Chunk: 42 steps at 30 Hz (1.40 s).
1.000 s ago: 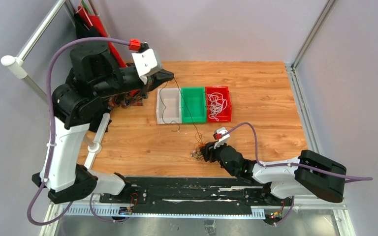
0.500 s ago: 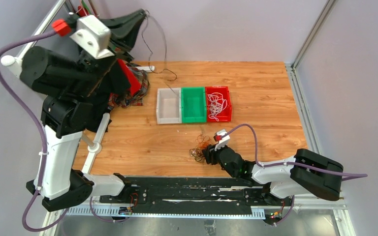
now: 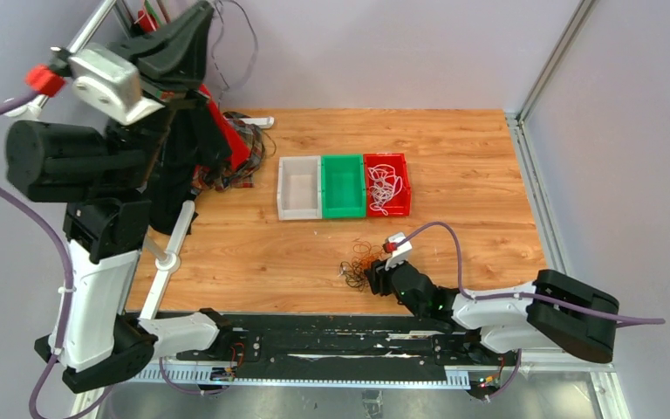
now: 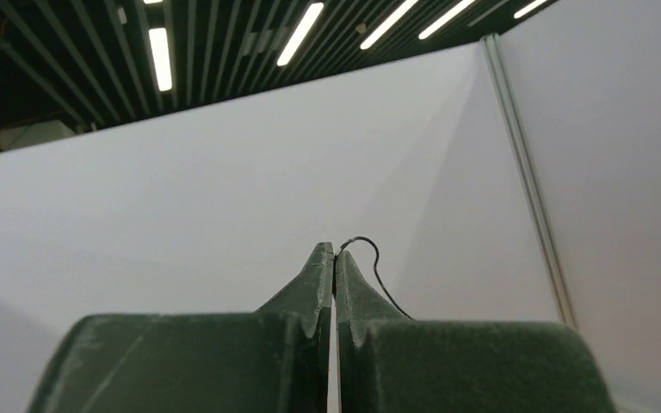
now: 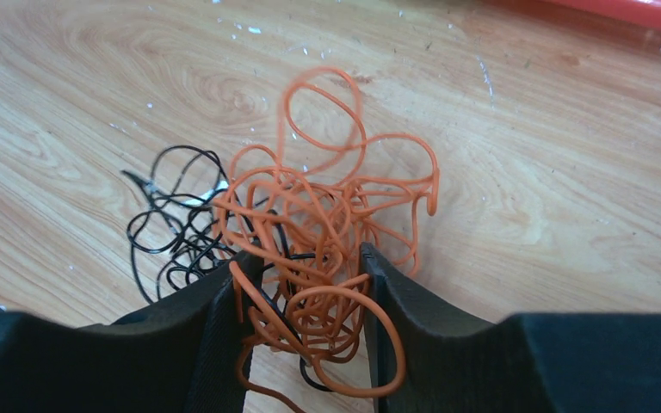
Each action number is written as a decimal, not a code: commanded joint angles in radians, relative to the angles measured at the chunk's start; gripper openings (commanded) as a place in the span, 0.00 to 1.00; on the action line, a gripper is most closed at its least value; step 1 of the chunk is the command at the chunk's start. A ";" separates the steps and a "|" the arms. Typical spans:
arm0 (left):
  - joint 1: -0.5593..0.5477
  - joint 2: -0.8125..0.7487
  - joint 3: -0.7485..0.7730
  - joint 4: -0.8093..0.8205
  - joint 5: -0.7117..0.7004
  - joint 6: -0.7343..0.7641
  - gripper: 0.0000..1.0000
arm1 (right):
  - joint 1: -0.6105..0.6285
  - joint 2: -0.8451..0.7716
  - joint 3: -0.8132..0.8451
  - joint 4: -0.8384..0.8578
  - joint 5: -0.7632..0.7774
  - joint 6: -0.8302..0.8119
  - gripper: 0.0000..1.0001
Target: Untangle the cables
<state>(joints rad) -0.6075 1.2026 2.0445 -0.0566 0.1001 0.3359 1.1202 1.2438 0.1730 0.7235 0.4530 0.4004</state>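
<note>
**One black cable held high, the knot pinned below**

On the near side of the green bin (image 3: 343, 185), close to the arm bases, the right tool (image 3: 372, 278) lies low on the bench (image 3: 471, 157). It is closed around the tangle (image 3: 355, 264). In the wrist view orange cables (image 5: 318, 215) are packed between its two fingers and touch both. A few black strands (image 5: 172, 232) spill out on the left side of that view.

The white bin (image 3: 299, 188) touches the green bin on its left. The red bin (image 3: 387, 183) touches it on its right and holds loose white cables (image 3: 384, 185).

Beyond the green bin and well to its left, the left tool (image 3: 201, 22) is raised high against the back wall. It is clamped shut on a single black cable (image 4: 370, 258), which curls out from the seam of its fingertips.

The step in hand looks like the separating of one black cable while the other arm anchors the knot. The next move probably calls for carrying that cable to one of the bins and letting go over it. Which bin is meant for black I cannot tell.

In the top view the lifted cable is a faint line against the wall, and its lower end cannot be traced. So I cannot tell whether it hangs free of the tangle. The left wrist camera shows only wall and ceiling beyond the fingertips and the cable. The right tool's fingers hide the core of the knot.
</note>
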 commanded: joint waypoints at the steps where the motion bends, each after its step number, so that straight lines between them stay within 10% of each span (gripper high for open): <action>1: -0.006 -0.043 -0.173 -0.008 -0.070 0.035 0.00 | -0.007 -0.093 0.001 -0.081 0.052 0.001 0.45; 15: -0.005 -0.180 -0.713 0.019 -0.149 0.097 0.01 | -0.007 -0.420 0.021 -0.391 0.095 -0.005 0.49; 42: 0.137 0.032 -0.839 0.092 -0.042 0.221 0.00 | -0.006 -0.627 0.049 -0.579 0.137 -0.024 0.54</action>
<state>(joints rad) -0.4747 1.2251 1.1797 -0.0162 0.0162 0.5461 1.1202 0.6392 0.1898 0.1852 0.5514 0.3920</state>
